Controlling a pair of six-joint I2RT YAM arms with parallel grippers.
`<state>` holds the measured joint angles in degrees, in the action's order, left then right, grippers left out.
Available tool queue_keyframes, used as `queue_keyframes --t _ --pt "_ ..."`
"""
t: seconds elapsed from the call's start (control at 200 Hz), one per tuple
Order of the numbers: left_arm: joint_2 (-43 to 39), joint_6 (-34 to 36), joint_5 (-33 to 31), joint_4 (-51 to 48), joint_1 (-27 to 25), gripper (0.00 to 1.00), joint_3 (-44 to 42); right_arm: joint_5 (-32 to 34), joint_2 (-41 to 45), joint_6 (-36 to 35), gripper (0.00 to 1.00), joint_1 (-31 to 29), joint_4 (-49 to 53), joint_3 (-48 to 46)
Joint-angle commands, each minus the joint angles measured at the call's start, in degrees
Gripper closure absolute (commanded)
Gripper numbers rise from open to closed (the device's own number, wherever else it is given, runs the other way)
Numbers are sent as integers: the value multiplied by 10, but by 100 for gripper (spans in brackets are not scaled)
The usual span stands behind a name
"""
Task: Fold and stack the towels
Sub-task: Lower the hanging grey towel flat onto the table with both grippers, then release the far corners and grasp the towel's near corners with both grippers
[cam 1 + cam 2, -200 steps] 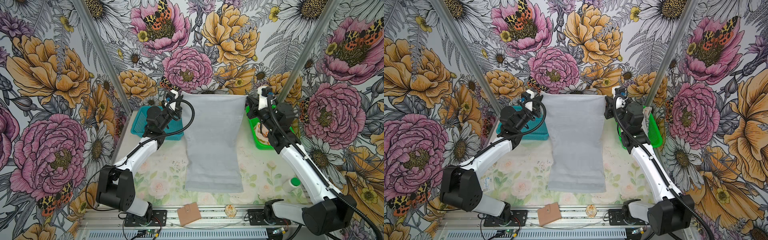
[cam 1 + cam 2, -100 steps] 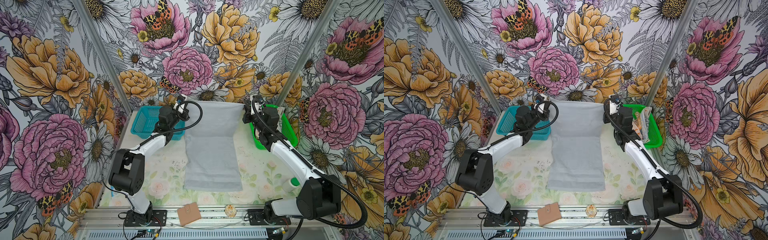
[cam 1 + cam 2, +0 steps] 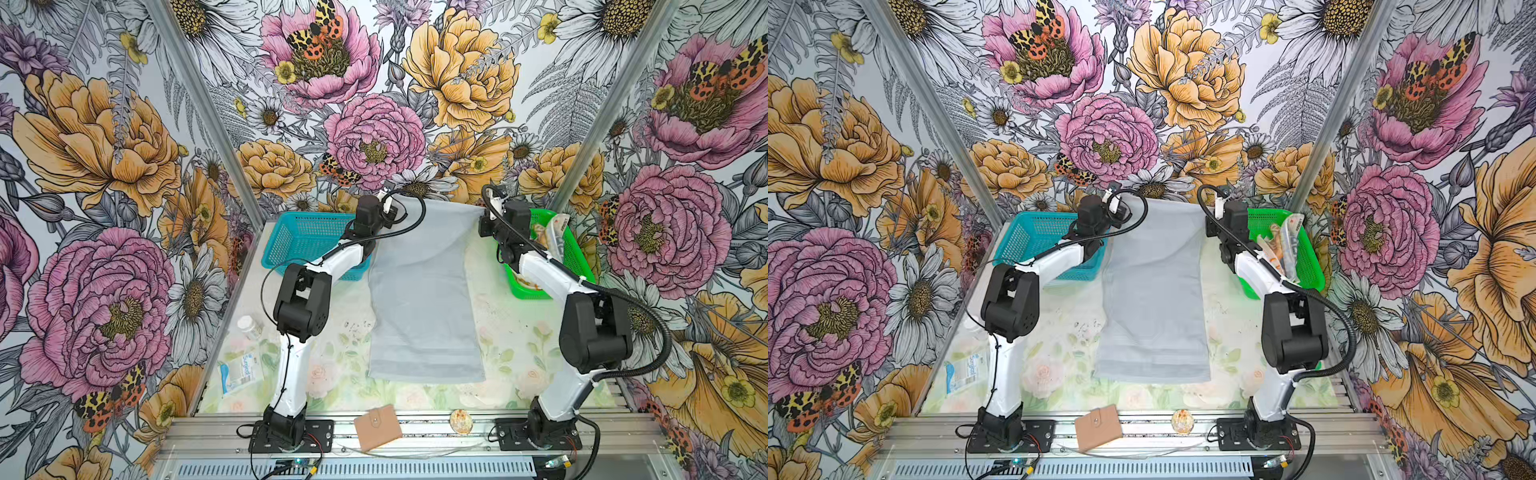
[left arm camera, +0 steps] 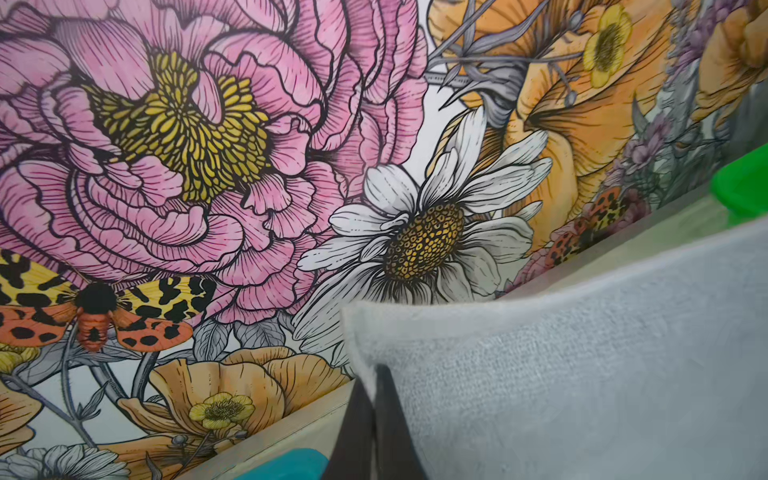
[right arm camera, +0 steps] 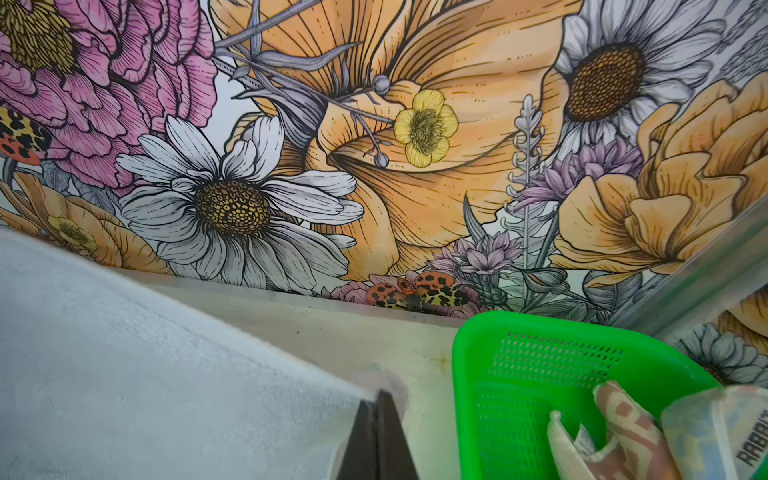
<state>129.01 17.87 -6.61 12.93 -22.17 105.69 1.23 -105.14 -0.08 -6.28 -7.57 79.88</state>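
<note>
While the left gripper (image 4: 372, 376) and right gripper (image 5: 376, 399) clamp far corners of the grey towel (image 3: 424, 299), folding seems barely begun and patterned towels (image 5: 619, 419) wait in the far-right green basket (image 5: 519, 361).

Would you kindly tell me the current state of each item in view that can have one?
Grey towel: unfolded, stretched out lengthwise, far corners gripped.
Left pincer: shut on the grey towel's corner.
Right pincer: shut on its other far corner.
Patterned towels: unfolded, crumpled in the green basket.
Blue basket: nothing visible inside.
Wallet: closed.
</note>
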Motion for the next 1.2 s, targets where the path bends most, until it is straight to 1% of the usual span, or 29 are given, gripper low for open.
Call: queue_keyframes --t 0.0,0.14,0.16,0.185,0.22,0.235,0.265,0.32,0.345,0.375,0.445,0.51,0.57,0.6,0.64,0.68,0.751,0.766,0.806,0.856,0.911,0.961,0.991,1.036,1.086,1.131,1.196 --pt "37 13 -67 -44 13 100 65 3 -37 1 100 9 -12 51" --pt "106 10 -65 -93 23 100 180 -8 -98 11 100 9 -7 111" --pt "116 9 -62 -104 25 97 197 -10 -108 13 100 9 1 125" --pt "129 5 -62 -113 27 90 224 -12 -121 14 100 9 13 144" --pt "146 0 -64 -127 30 74 256 -15 -138 18 100 9 28 171" --pt "153 -3 -65 -130 32 69 268 -17 -144 20 100 9 33 181" --pt "159 -12 -63 -126 34 66 280 -20 -158 23 100 9 40 200" --pt "153 -43 -59 -92 44 61 273 -28 -178 32 100 8 53 234" --pt "149 -60 -58 -87 47 57 276 -32 -185 34 91 8 58 248" --pt "144 -72 -30 -87 52 51 281 -36 -191 37 80 7 67 263" --pt "121 -91 -7 -86 57 49 280 -50 -188 38 65 3 80 284" --pt "86 -95 12 -85 53 47 263 -48 -164 34 49 -3 78 276" --pt "42 -88 28 -80 43 45 227 -39 -131 32 32 -10 53 244" --pt "16 -80 24 -78 35 45 203 -36 -115 32 26 -11 40 226" --pt "-24 -66 12 -72 19 45 162 -31 -93 33 21 -14 39 209" --pt "-68 -50 1 -70 2 44 114 -21 -73 35 19 -17 53 197" --pt "-154 -21 -48 -76 -40 44 18 -2 -26 44 19 -25 93 165" --pt "-171 -18 -72 -80 -49 44 -7 4 -14 46 19 -27 101 155" --pt "-223 -16 -109 -97 -73 44 -64 15 20 60 19 -33 124 120" --pt "-292 -37 -169 -138 -107 47 -126 22 74 85 20 -42 157 67" --pt "-351 -92 -216 -232 -140 47 -168 25 132 122 21 -56 187 -2" --pt "-397 -177 -238 -333 -164 47 -202 24 184 155 22 -66 213 -72" --pt "-428 -231 -239 -387 -175 48 -226 22 214 181 24 -71 226 -113" --pt "-474 -295 -211 -445 -188 50 -271 7 260 224 30 -76 238 -180" --pt "-526 -349 -179 -480 -204 51 -330 -16 305 263 35 -84 249 -252" --pt "-568 -402 -145 -500 -216 51 -381 -14 327 278 38 -99 279 -284" --pt "-611 -475 -73 -531 -225 52 -449 -3 351 294 39 -123 334 -314"
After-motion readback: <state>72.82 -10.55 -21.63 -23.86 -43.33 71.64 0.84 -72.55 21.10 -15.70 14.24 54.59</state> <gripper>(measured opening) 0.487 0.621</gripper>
